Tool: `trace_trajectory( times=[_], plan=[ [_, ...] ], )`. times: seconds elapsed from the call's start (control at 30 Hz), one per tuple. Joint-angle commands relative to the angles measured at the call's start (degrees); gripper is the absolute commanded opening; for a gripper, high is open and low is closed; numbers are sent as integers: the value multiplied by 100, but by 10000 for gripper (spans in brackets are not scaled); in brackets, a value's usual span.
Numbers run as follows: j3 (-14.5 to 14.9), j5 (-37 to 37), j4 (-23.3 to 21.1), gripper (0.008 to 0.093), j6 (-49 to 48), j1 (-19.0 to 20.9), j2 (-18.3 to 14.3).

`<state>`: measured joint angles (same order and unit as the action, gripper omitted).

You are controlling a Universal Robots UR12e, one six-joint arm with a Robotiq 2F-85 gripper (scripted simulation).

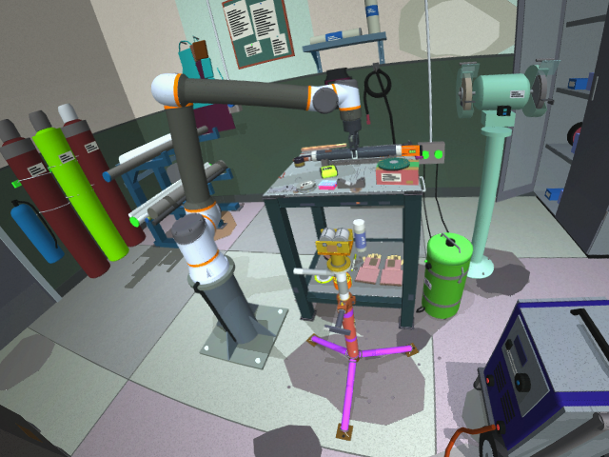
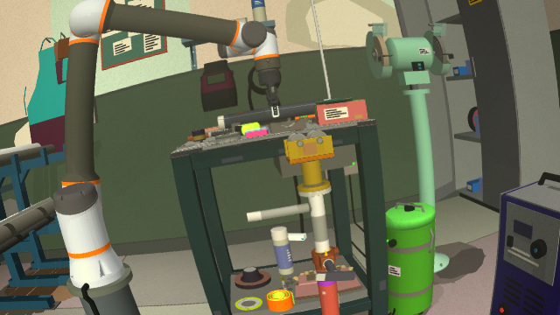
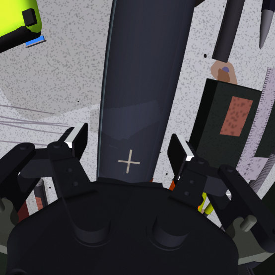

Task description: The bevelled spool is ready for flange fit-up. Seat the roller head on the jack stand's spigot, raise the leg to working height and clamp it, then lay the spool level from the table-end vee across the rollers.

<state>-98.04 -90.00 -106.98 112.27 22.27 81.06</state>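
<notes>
At the back of the welding table the dark bevelled spool lies lengthwise, with an orange holder at its right end. My gripper is open and holds nothing. It hangs straight down over the spool's middle, one finger on each side. A pale cross mark shows on the spool between the fingers. In front of the table stands the jack stand on magenta tripod feet. Its yellow roller head sits on top of the raised white leg, near the height of the tabletop. A clamp handle sticks out to the left.
A green canister stands right of the table, with a pedestal grinder behind it. On the tabletop lie a yellow tape measure, a red box and small tools. Gas cylinders and a pipe rack stand left. A blue welder sits front right.
</notes>
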Motion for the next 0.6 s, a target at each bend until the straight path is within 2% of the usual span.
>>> trace_trajectory(
  times=[0.0,0.2,0.57],
  plan=[
    [5,0,-2,780,0,0,3],
    [5,0,-2,780,0,0,3],
    [5,0,-2,565,0,0,3]
  ],
)
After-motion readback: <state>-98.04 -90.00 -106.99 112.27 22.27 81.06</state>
